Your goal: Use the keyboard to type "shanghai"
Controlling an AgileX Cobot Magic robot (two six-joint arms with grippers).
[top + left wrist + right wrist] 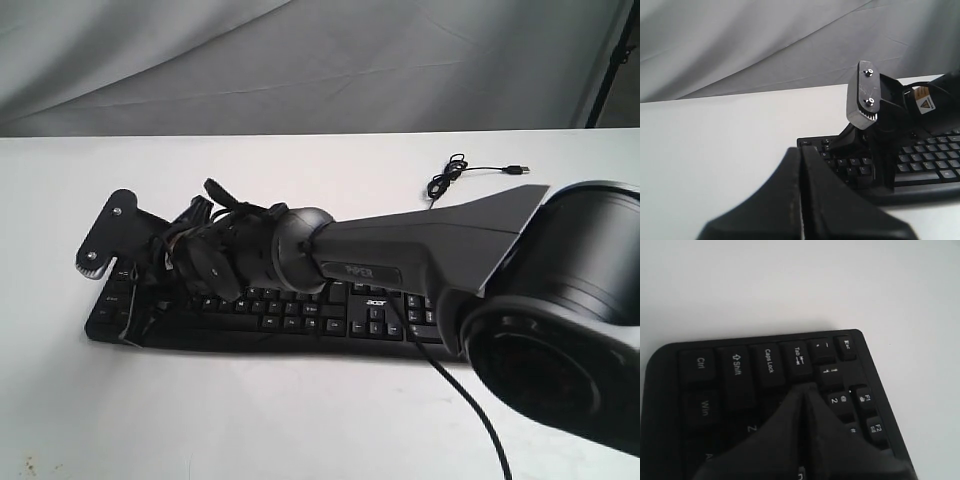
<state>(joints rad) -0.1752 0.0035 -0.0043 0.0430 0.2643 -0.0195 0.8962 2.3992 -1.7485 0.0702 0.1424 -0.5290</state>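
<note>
The black keyboard (300, 315) lies across the white table, with an acer logo near its number pad. My right arm reaches over it to its left end. The right gripper (140, 295) is shut, its tips (807, 389) low over the keys just beside Tab and 1; whether they touch a key is hidden. The left wrist view shows the same end of the keyboard (930, 160) and the right gripper (832, 149) from the side. My left gripper (801, 150) is shut on nothing, above bare table short of the keyboard's left end. It does not show in the exterior view.
The keyboard's thin USB cable (455, 178) lies coiled on the table (300, 420) behind the number pad. A black arm cable (460, 400) hangs in front of the keyboard at the right. Grey cloth (300, 60) forms the backdrop.
</note>
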